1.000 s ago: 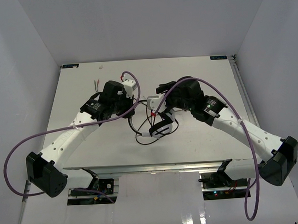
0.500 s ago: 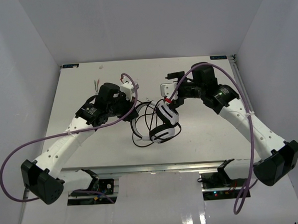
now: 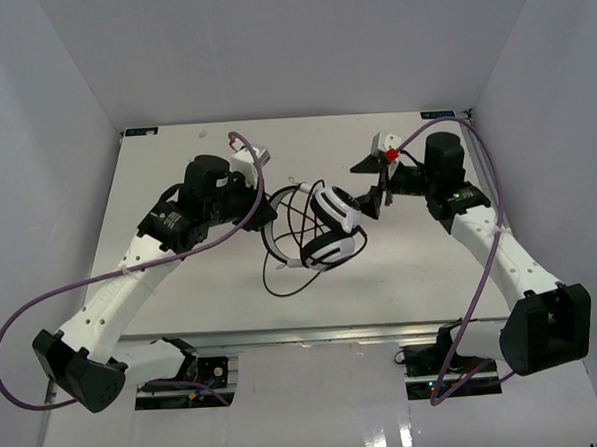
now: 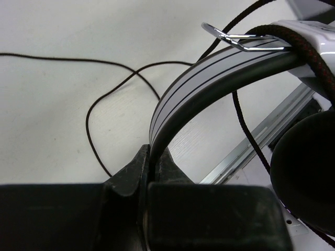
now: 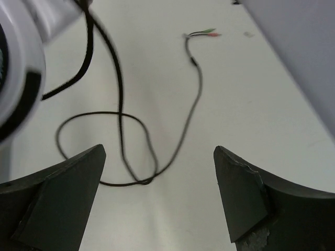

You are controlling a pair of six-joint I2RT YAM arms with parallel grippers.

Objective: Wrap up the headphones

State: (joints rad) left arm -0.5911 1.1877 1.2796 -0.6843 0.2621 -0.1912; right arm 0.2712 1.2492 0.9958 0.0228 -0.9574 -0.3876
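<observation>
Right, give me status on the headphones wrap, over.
Left gripper shut on headphones, at headband. Right gripper open, empty. Cable partly wound around headphones, rest loose on table, plugs free. No obstruction seen.

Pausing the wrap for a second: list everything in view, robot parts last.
headphones: one, white and black, mid-table, headband clamped by the left gripper
cable: one, thin black, partly wound around the headphones, the rest looping loosely over the table
plugs: two, red and green, on the table at the cable's end
table: one, white, under everything
purple cables: two, purple, one along each arm
left gripper: one, black, shut on the headband
right gripper: one, black, open, empty
</observation>
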